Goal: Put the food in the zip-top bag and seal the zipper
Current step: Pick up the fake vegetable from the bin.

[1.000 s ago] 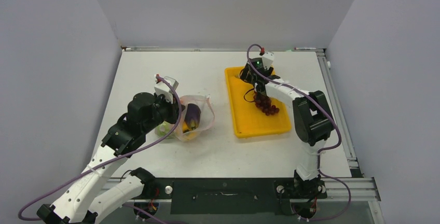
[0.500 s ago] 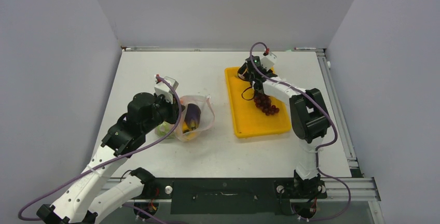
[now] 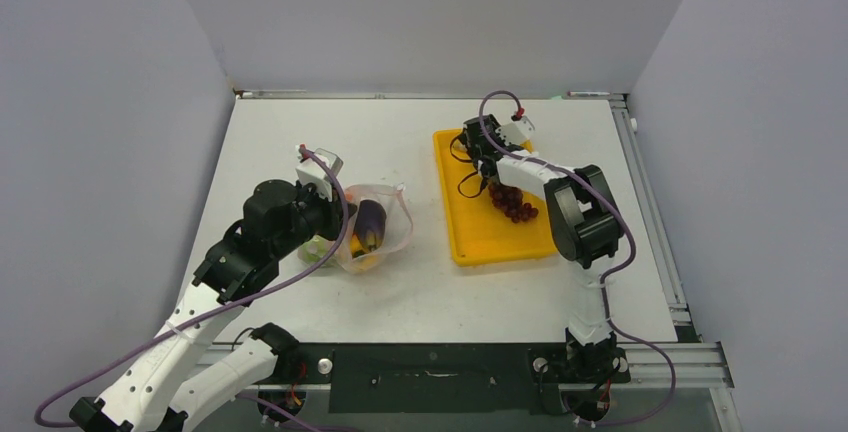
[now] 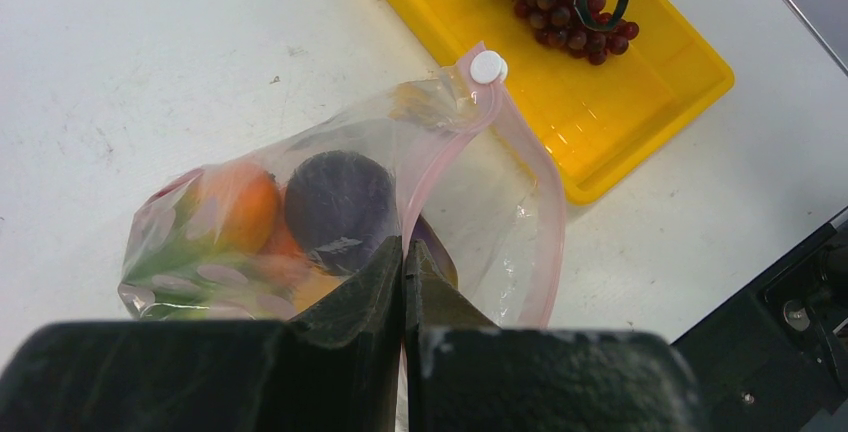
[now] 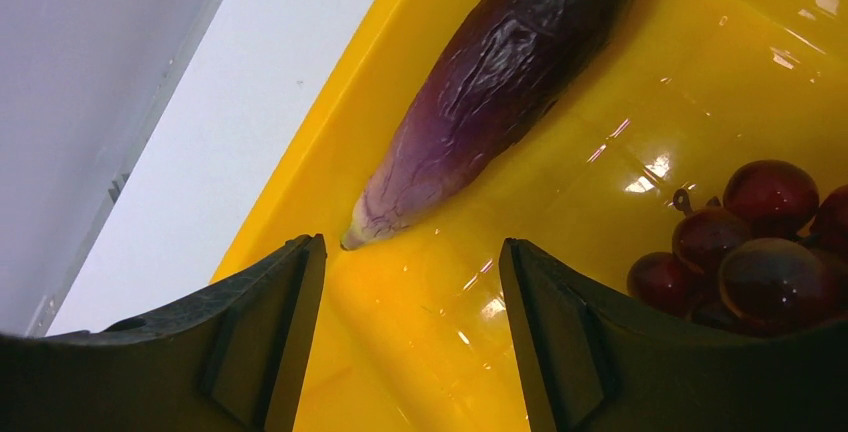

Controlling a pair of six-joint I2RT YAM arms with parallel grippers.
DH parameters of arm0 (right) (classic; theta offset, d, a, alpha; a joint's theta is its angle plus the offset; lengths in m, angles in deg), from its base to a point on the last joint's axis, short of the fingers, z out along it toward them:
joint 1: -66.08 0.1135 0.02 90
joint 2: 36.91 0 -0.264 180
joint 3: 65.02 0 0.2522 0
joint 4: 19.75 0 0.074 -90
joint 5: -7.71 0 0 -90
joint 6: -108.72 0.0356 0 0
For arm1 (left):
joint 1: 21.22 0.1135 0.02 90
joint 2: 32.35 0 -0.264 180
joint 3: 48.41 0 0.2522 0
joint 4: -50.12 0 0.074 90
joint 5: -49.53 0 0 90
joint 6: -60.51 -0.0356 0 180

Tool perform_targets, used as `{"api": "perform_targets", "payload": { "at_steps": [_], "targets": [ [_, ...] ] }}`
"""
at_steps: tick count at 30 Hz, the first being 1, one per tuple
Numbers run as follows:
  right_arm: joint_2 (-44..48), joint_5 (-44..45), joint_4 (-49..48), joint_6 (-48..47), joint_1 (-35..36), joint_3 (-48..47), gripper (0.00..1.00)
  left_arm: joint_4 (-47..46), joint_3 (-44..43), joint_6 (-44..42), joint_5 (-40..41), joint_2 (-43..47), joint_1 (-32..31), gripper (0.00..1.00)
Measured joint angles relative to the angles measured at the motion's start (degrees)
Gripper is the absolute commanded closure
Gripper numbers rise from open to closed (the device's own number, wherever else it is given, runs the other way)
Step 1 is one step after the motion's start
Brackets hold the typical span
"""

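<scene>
**A:** What is the left arm doing?
**B:** It is reaching out over the table (image 3: 300,142) and bending at the elbow. The left gripper (image 4: 403,252) is pinching tight on the bag (image 4: 500,192), right at the pink zipper (image 4: 440,147).
**A:** Where is the bag?
**B:** It is being held up by its rim over the table, left of the yellow tray (image 3: 490,242) and apart from it. Its mouth is gaping open toward the tray, and the zipper is curving round in a loop. A white slider (image 4: 488,67) is sitting at the far end of the zipper.
**A:** What is showing inside?
**B:** A dark eggplant (image 4: 340,197), an orange pepper (image 4: 235,207) and something green (image 4: 165,262) are pressing against the clear plastic.
**A:** And the right arm?
**B:** It is bending up at the elbow and reaching to the far end of the tray, with its wrist pointing down. The right gripper (image 5: 412,252) is hanging part open and is holding nothing.
**A:** What is lying under it?
**B:** A long eggplant (image 5: 500,72) is lying slanted in the tray, with its thin tip pointing between the two fingers. The grapes (image 5: 760,232) are sitting in a bunch just beside it, in the tray too.
</scene>
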Motion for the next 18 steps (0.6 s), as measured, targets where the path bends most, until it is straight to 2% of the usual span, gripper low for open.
{"api": "perform_targets", "payload": {
  "at_steps": [18],
  "targets": [
    [-3.63,-0.11,-1.57,5.62,-4.44,-0.98,0.35,-0.02,0.00,0.22,-0.46,-0.07,0.00,1.00]
  ]
}}
